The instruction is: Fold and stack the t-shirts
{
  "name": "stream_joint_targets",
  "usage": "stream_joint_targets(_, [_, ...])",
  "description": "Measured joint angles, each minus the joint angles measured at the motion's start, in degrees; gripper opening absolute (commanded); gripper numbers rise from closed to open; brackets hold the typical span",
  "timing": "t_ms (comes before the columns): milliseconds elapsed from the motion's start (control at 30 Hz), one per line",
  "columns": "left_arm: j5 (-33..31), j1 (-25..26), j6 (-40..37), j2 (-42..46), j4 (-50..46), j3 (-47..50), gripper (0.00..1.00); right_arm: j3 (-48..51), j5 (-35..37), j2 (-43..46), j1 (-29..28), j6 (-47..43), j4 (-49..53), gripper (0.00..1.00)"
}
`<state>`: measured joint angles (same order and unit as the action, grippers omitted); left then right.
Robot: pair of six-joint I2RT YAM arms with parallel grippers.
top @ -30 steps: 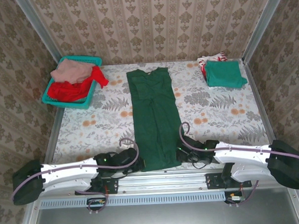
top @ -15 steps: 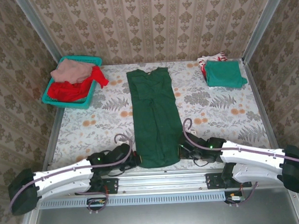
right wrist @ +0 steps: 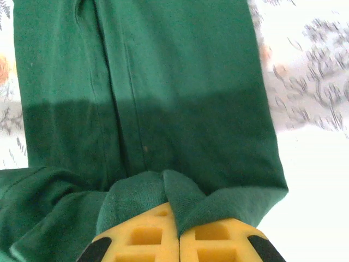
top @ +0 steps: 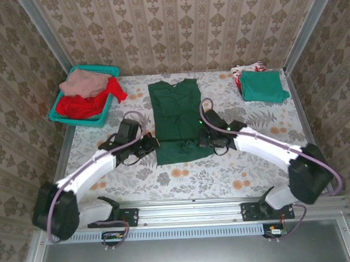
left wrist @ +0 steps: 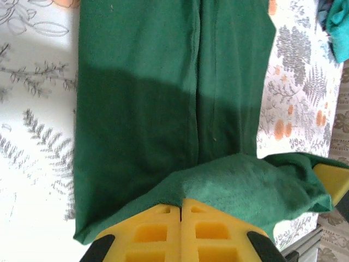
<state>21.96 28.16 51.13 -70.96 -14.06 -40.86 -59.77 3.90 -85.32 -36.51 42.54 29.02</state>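
My left jaws are closed on the near-left hem corner of the dark green t-shirt [top: 175, 116], cloth pinched between them. My right jaws are closed on the near-right corner. The shirt lies mid-way across the bench [top: 262, 133], its hem lifted over its lower body.

Risk: if my arms travel unevenly, the fold skews. If either pinch is shallow, that corner may slip out.
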Motion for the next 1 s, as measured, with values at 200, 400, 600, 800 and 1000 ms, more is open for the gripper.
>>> stream_joint_targets(200, [6.01,-6.23,-5.07,-13.46,1.36,-7.41,0.0,-9.27,-3.28,-11.67,5.25,-4.46,-0.52,0.06])
stream_joint_targets(400, [10.05,-9.53,-7.34,-22.01,3.17,-12.07,0.0,-16.87,-5.79,-20.81,8.48,-6.95,-0.5,0.05])
stream_joint_targets(600, [13.53,-11.54,-7.91,-28.57,4.55,-15.56,0.0,-21.59,-7.98,-25.57,10.67,-8.57,-0.28,0.06])
stream_joint_targets(800, [15.5,-12.13,-8.31,-30.64,4.72,-17.73,0.0,-22.64,-10.05,-26.34,12.7,-9.66,-0.24,0.05])
stream_joint_targets(1000, [16.74,-13.64,-8.33,-31.54,5.75,-18.16,0.0,-23.26,-11.69,-26.75,14.56,-10.08,-0.46,0.06])
